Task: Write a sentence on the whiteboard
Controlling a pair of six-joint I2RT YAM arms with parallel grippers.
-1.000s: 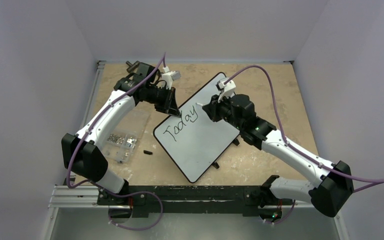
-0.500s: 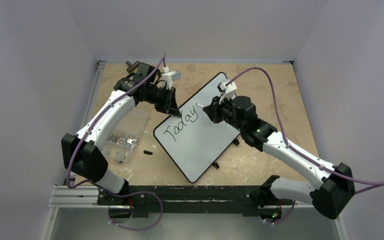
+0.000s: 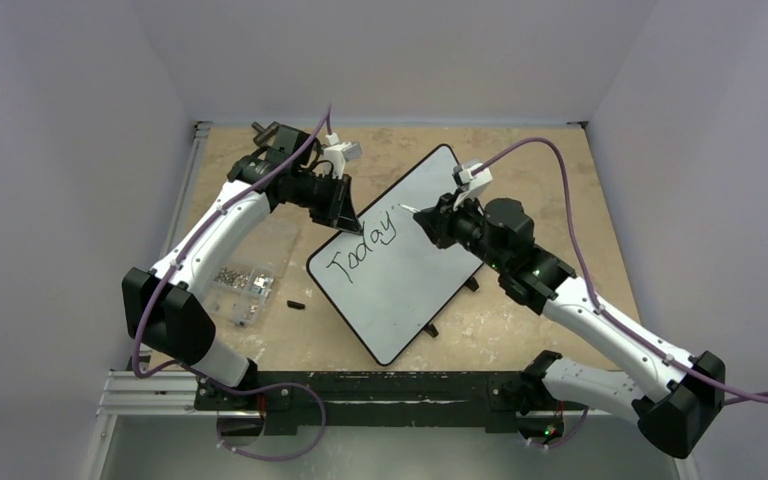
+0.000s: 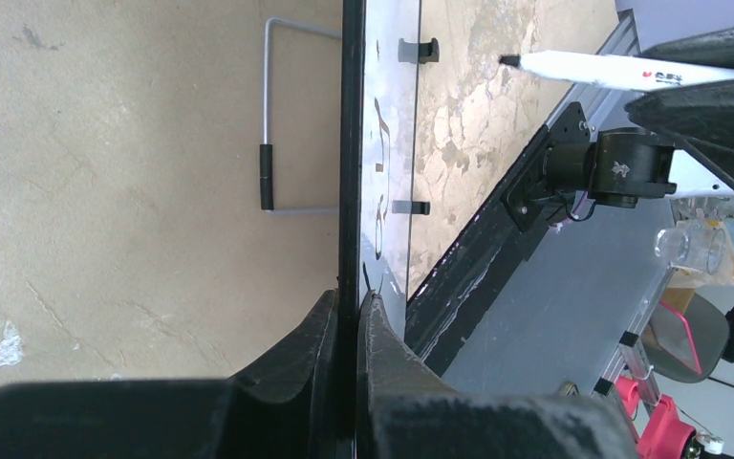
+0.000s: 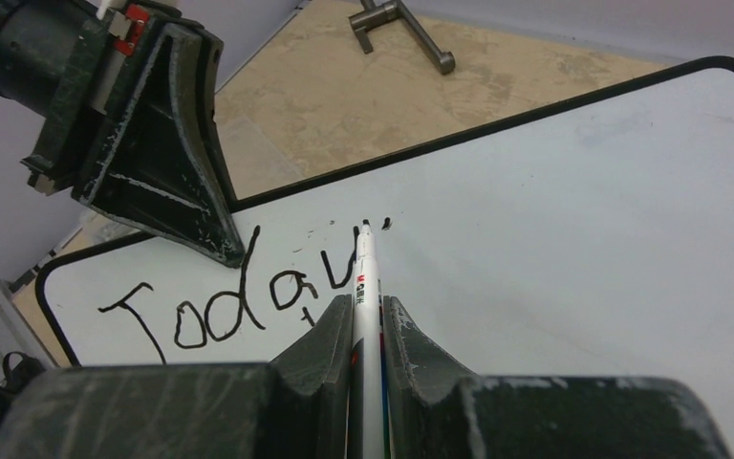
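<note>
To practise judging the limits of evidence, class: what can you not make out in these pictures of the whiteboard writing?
- Right wrist view: the y's tail in the sentence, hidden by the marker and right gripper.
- Left wrist view: the whiteboard is edge-on, lettering unreadable.
- Top view: small black object beside the clear box, too small to name.

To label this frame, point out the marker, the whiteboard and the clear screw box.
marker (image 5: pixel 362 287): right wrist view, on its white barrel behind the tip.
whiteboard (image 3: pixel 400 305): top view, on its bare white surface.
clear screw box (image 3: pixel 247 272): top view, on its middle, left of the board.
</note>
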